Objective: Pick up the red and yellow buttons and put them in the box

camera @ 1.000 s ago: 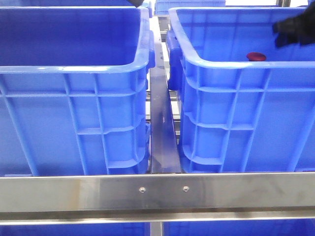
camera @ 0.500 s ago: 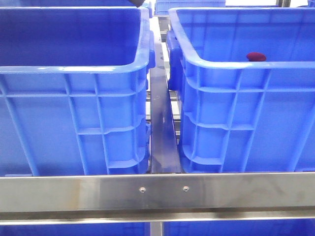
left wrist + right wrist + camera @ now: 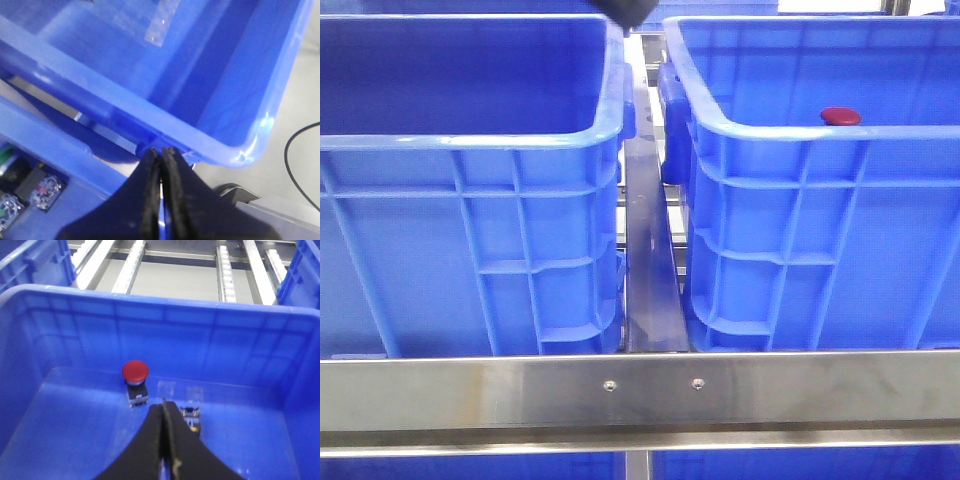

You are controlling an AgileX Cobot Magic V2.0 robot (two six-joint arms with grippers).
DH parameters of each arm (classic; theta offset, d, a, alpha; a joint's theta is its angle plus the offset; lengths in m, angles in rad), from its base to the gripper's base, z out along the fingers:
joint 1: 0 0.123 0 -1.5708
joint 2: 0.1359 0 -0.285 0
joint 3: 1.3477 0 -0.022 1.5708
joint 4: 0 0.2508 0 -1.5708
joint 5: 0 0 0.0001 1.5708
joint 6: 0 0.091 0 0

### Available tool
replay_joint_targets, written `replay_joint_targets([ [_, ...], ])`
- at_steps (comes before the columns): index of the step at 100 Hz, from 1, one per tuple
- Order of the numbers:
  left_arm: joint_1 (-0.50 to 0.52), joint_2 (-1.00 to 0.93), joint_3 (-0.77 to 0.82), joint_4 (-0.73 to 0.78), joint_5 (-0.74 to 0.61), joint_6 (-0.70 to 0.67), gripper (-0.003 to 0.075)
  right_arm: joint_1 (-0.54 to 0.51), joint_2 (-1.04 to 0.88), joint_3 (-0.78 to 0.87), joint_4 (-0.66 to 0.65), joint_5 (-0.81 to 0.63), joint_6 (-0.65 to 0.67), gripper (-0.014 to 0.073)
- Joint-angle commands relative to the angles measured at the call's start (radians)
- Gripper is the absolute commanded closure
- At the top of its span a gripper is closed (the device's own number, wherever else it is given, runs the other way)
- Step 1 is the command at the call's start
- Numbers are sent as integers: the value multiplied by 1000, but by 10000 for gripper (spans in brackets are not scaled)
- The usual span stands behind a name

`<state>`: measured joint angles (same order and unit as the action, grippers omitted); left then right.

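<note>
Two bright-blue crates stand side by side: the left crate (image 3: pixel 470 138) and the right crate (image 3: pixel 800 132). A glossy red button (image 3: pixel 840 116) sits inside the right crate. In the right wrist view the red button (image 3: pixel 135 371) stands upright on its dark base on the crate floor. My right gripper (image 3: pixel 164 402) is shut and empty, above the floor just short of it. A second small switch body (image 3: pixel 192 418) lies beside the fingertips, its cap colour unclear. My left gripper (image 3: pixel 161 151) is shut and empty over a crate rim (image 3: pixel 165 120); it shows as a dark tip (image 3: pixel 625 10).
A steel rail (image 3: pixel 640 390) crosses in front of the crates and a steel strip (image 3: pixel 648 250) runs between them. Roller tracks (image 3: pixel 225 270) lie beyond the right crate. Small parts (image 3: pixel 30 185) sit in another crate, and a black cable (image 3: pixel 300 160) lies on the floor.
The right arm's black shape at the upper right of the front view has gone out of that view. The dark left gripper tip at the top centre has come slightly further in.
</note>
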<state>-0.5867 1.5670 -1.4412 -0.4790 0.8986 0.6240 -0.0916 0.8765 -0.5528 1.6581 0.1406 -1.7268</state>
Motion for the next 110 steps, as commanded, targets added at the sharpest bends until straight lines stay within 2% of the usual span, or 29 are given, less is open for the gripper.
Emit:
replay_joint_targets([
  [1,-8,-46,-6,-35,-53,0,740,-9,-91,25,14,24,-12,663],
  [31,-8,-132,76,-35,-163,0,740,-9,-345,172,41,25,-12,663],
  [53,-8,-245,212,-35,-269,0,740,-9,-472,233,45,26,-12,663],
  [110,-8,-717,669,-35,-589,0,740,-9,-494,245,46,30,-12,663],
])
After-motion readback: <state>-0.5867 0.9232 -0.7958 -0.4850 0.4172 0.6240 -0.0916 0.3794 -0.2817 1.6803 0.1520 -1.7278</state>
